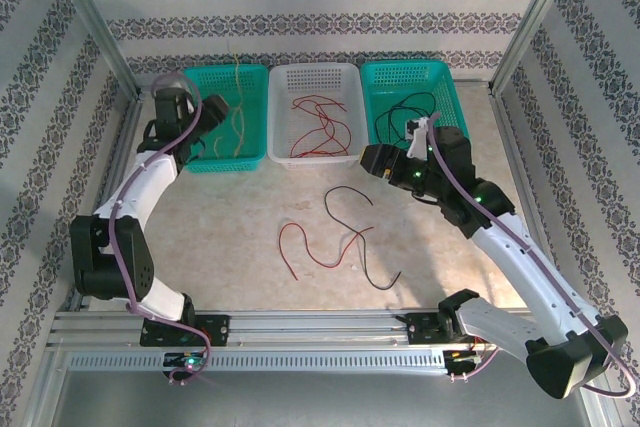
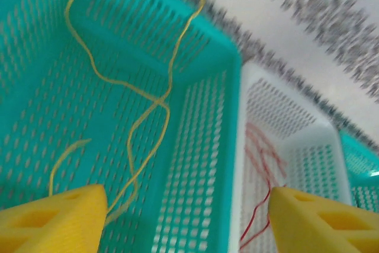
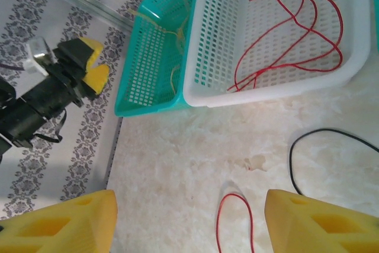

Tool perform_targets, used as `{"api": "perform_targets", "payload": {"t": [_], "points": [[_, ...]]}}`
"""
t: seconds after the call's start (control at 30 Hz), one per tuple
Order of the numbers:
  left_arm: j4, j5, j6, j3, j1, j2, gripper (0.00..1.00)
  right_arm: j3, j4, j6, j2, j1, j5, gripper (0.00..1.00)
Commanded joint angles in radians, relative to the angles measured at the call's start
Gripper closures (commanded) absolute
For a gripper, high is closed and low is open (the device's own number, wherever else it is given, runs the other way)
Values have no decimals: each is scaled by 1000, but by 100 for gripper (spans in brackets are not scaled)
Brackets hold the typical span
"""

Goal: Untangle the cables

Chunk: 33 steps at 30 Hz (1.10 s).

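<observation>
1. Below the right gripper [image 3: 189,205], a little back toward the arm bases, two loose strands lie on the table [image 1: 230,237]: a red cable [image 3: 235,217] and a black cable [image 3: 323,137]. They appear to cross where they meet.
2. Seen from the right wrist, the red loop sits almost midway under the claw, with the black strand just off toward its right finger.
3. The black cable's long axis runs roughly from the baskets toward the bases. The red one snakes more crosswise, away to the claw's left.
4. The right claw is spread wide with nothing between its pads. It is clearly the nearer arm, so I judge the next pick is its job.
5. The left gripper [image 2: 186,197] is also spread and empty. It hangs over the left teal basket [image 2: 207,57], well apart from the loose pair.
6. Yellow cables [image 2: 151,102] lie in that basket, ahead of and beneath the left claw, one reaching over the far rim.
7. The white basket [image 3: 278,90], just beyond the right claw, holds red cables [image 3: 308,22].
8. The right teal basket [image 1: 445,82], beside the right claw, holds black cables [image 1: 395,112].
</observation>
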<state>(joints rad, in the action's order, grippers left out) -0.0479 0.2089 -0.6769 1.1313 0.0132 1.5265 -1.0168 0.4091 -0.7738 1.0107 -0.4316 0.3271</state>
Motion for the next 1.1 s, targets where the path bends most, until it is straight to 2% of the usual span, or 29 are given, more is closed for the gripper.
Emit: {"api": "perform_targets", "payload": {"t": [0.0,0.13,0.27,0.4,0.5,0.63,0.73,1.07], "points": [[48,73,-18,-13,-2,-80,25,14,0,20,2,-19,-19,33],[-78,88,14,-12,-25,-167,26,6,46,60,38,-52,-53,33],[-187,119,63,-56,-83,-278,37,9,113,106,109,-107,-117,36],[-341,119,142,-119,-193,-379,44,-2,188,171,223,-203,-229,37],[-443,103,171,-161,-287,-434,47,-38,322,194,360,-246,-327,42],[-461,117,157,-244,-394,-505,48,-7,358,160,469,-280,-383,48],[-457,120,149,-276,-442,-512,49,28,312,123,512,-284,-350,52],[-433,128,171,-246,-496,-473,53,89,307,67,594,-288,-337,67]]}}
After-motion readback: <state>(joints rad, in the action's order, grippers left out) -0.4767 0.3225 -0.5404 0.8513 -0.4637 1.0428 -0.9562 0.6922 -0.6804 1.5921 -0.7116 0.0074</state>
